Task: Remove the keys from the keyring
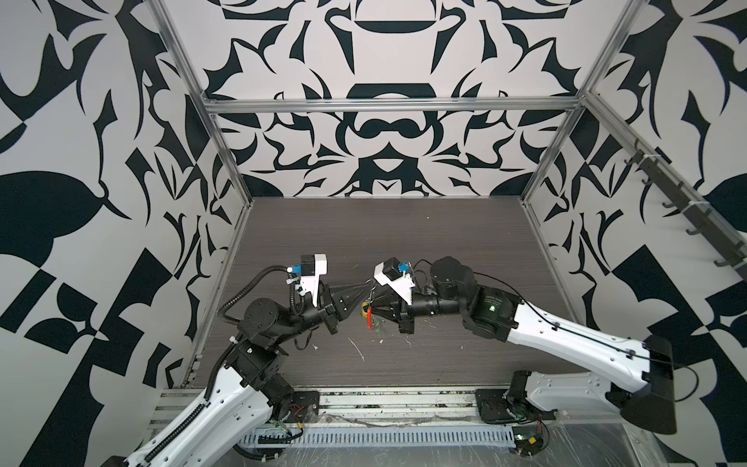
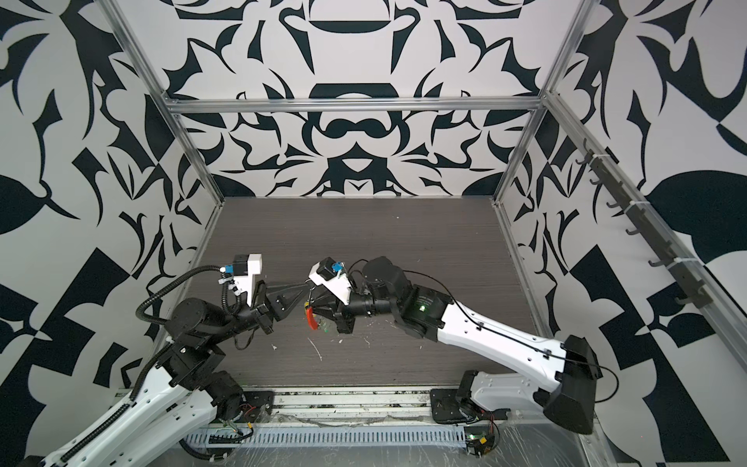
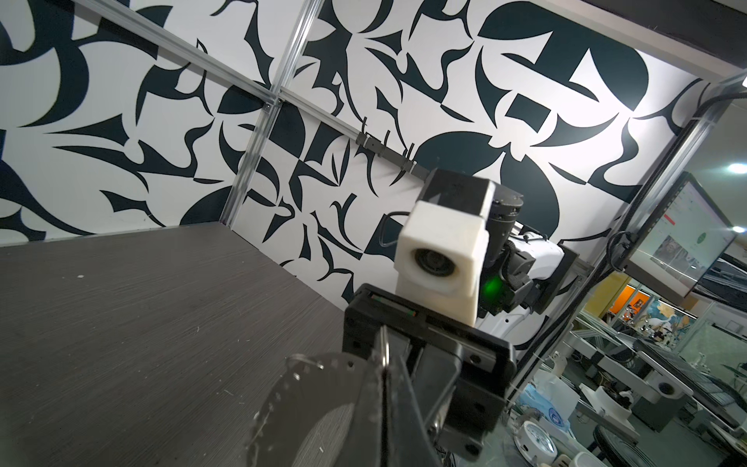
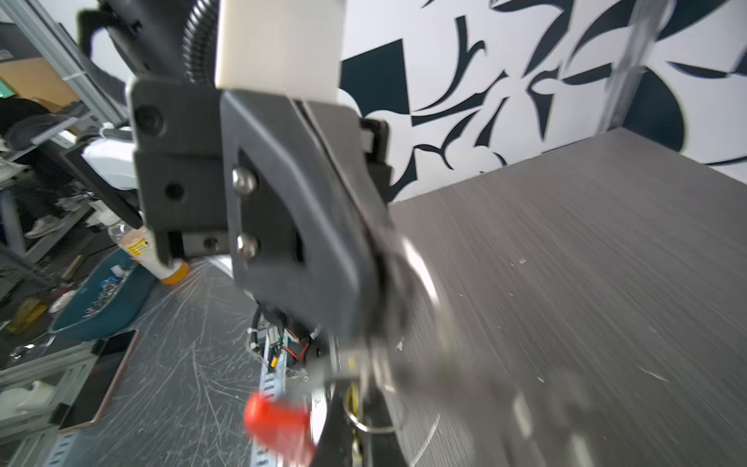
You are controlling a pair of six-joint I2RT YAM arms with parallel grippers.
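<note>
Both arms meet above the middle of the table in both top views. My left gripper is shut on the thin silver wire of the keyring, whose perforated arc curves away beside the fingers. The ring's red sleeve hangs between the two grippers. My right gripper is shut on the yellow key, whose small silver loop sticks out of the fingers. The green key dangles just under the right fingers, dim and partly hidden.
The dark wood-grain table carries small white scraps and scratches in front of the grippers. A rail of black hooks runs along the right wall. A slotted cable tray lies along the front edge.
</note>
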